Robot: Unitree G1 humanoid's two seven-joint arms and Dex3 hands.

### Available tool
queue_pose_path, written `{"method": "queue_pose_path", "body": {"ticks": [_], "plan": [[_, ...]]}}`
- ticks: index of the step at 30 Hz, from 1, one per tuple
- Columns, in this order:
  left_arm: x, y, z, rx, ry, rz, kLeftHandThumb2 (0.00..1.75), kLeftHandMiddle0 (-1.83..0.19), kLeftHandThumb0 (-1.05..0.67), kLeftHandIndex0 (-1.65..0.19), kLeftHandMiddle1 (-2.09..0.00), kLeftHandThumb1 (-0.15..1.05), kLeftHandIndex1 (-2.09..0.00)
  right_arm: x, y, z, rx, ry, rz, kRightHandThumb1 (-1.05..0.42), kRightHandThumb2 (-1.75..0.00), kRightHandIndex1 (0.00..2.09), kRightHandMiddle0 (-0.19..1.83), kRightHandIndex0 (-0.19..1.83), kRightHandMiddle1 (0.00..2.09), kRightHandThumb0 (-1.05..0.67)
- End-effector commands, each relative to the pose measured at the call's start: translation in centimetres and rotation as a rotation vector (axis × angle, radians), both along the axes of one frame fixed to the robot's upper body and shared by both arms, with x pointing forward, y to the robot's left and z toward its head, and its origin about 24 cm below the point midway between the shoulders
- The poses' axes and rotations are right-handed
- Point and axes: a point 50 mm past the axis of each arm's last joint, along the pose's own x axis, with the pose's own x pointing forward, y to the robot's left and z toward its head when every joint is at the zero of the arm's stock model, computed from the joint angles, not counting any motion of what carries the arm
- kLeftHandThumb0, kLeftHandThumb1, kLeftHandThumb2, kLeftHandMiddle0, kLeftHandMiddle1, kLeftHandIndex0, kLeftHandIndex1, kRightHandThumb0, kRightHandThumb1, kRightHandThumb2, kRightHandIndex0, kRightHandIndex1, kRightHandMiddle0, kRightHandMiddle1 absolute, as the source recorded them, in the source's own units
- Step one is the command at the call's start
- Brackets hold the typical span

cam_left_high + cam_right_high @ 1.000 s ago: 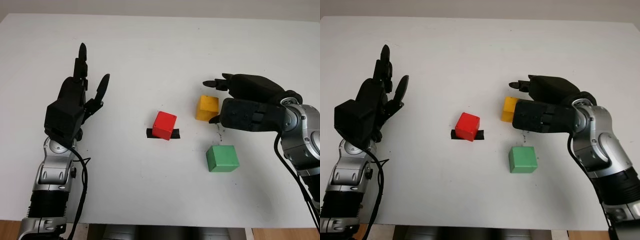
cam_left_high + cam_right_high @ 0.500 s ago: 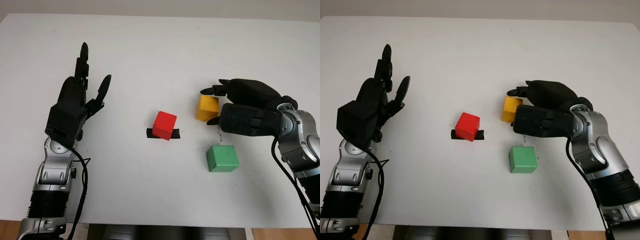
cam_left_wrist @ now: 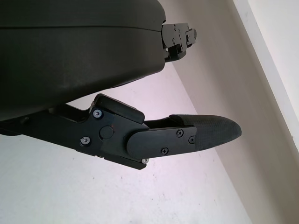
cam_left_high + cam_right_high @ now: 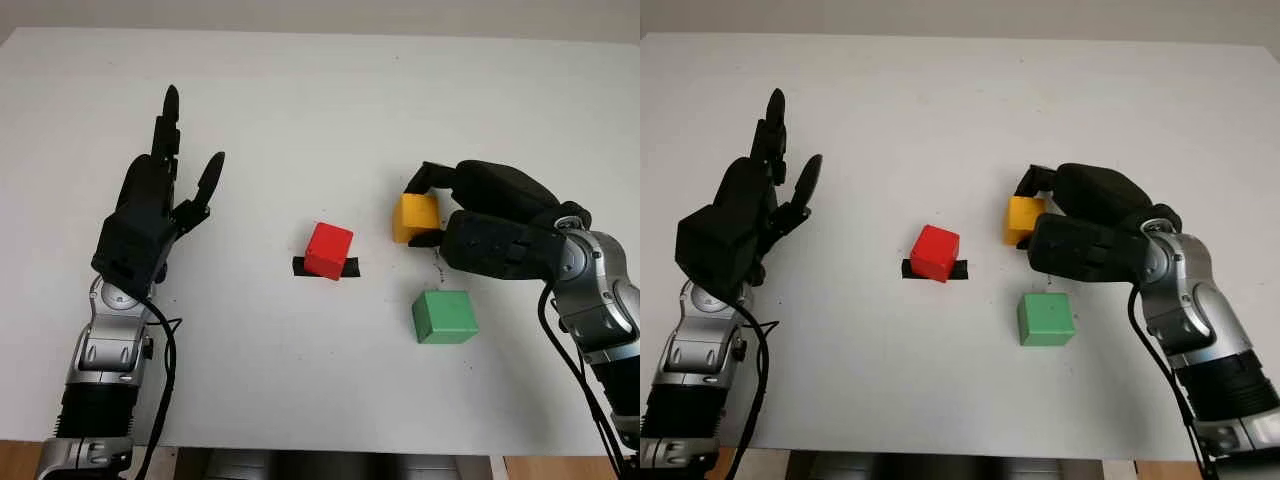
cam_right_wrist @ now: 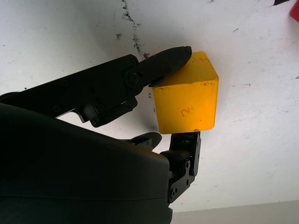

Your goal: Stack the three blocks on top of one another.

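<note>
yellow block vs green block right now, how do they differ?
The yellow block is pinched by the right hand; the green block sits free, nearer the robot. Yellow bears a small red mark, seen from the right wrist; none shows on green. Both are similar cubes on the white table.

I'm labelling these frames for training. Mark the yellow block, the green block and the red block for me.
yellow block (image 5: 187, 106): right wrist view, middle of its big front face, pinched by the right hand (image 4: 428, 212).
green block (image 4: 444, 312): left eye view, top face.
red block (image 4: 936, 246): right eye view, top face.
</note>
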Motion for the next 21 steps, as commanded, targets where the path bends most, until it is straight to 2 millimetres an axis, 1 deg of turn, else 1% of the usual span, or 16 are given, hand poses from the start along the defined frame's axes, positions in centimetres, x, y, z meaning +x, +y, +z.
{"method": "queue_pose_path", "body": {"ticks": [1, 9, 14, 18, 21], "plan": [[-0.3, 0.0, 0.1, 0.006, -0.012, -0.010, 0.53, 0.17, -0.77, 0.15, -0.05, 1.05, -0.05, 0.1, -0.3, 0.7, 0.007, -0.027, -0.015, -0.99, -0.06, 0.11, 0.30, 0.44, 1.46, -0.38], [-0.3, 0.0, 0.0, 0.007, -0.008, -0.018, 0.53, 0.17, -0.76, 0.16, -0.05, 1.05, -0.05, 0.7, -0.7, 2.1, 0.049, -0.034, -0.005, -0.96, -0.05, 0.09, 0.32, 0.43, 1.46, -0.35], [-0.3, -0.1, 0.0, 0.000, -0.001, -0.026, 0.54, 0.18, -0.76, 0.17, -0.05, 1.05, -0.04, 1.5, -0.5, 4.5, 0.074, -0.030, 0.059, -0.94, -0.04, 0.09, 0.36, 0.44, 1.44, -0.35], [-0.4, -0.2, 0.0, -0.010, 0.004, -0.022, 0.53, 0.18, -0.76, 0.17, -0.05, 1.05, -0.04, 1.9, -0.1, 6.2, 0.090, -0.006, 0.137, -0.95, -0.05, 0.06, 0.33, 0.40, 1.42, -0.33], [-0.4, -0.2, 0.0, -0.023, 0.009, -0.020, 0.54, 0.17, -0.79, 0.16, -0.06, 1.05, -0.05, 2.2, 0.8, 7.4, 0.107, -0.003, 0.212, -0.93, -0.05, 0.06, 0.39, 0.41, 1.36, -0.34]]}}
